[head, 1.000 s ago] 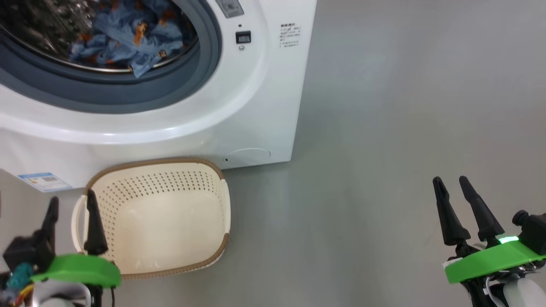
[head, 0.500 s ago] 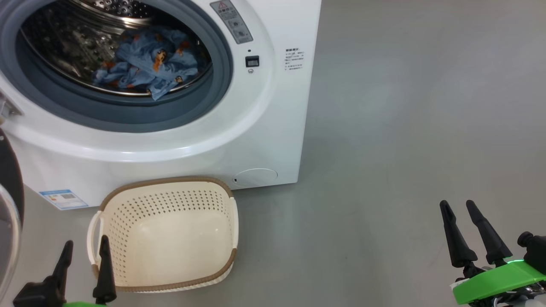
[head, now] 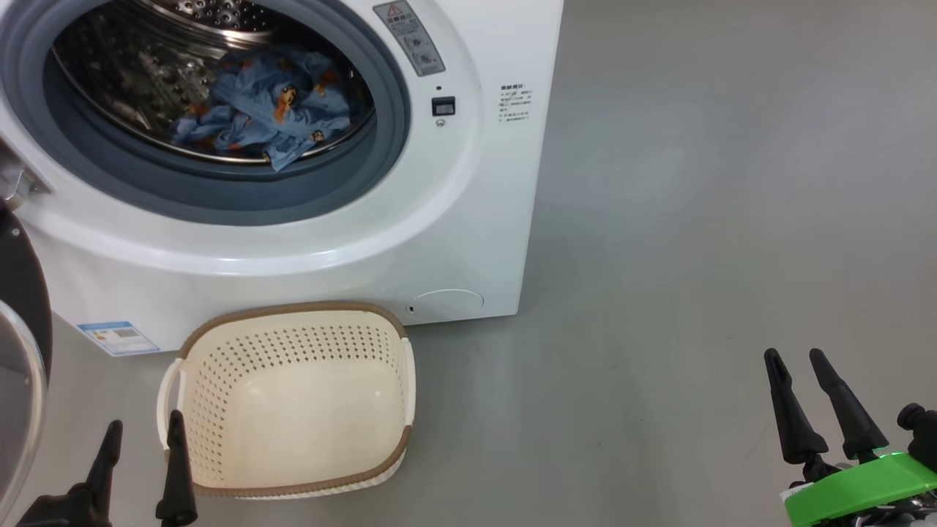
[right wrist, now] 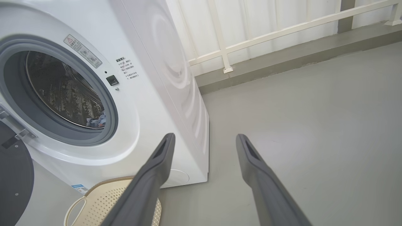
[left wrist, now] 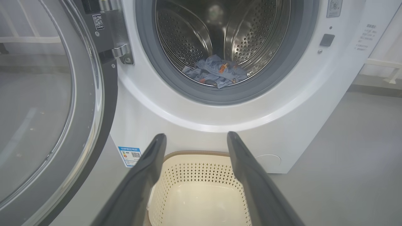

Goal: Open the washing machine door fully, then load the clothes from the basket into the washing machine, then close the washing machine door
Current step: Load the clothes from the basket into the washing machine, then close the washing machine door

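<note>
The grey floor (head: 695, 219) bears the washing machine (head: 468, 241) and the basket (head: 293, 351).

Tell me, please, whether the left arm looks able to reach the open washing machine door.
Probably yes: the washing machine door hangs open just left of that arm's open, empty jaws, nothing standing between them; the basket lies ahead and right, off that path.

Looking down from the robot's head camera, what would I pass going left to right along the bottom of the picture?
The open washing machine door → left claw, open → empty basket → bare grey floor → right claw, open.
</note>
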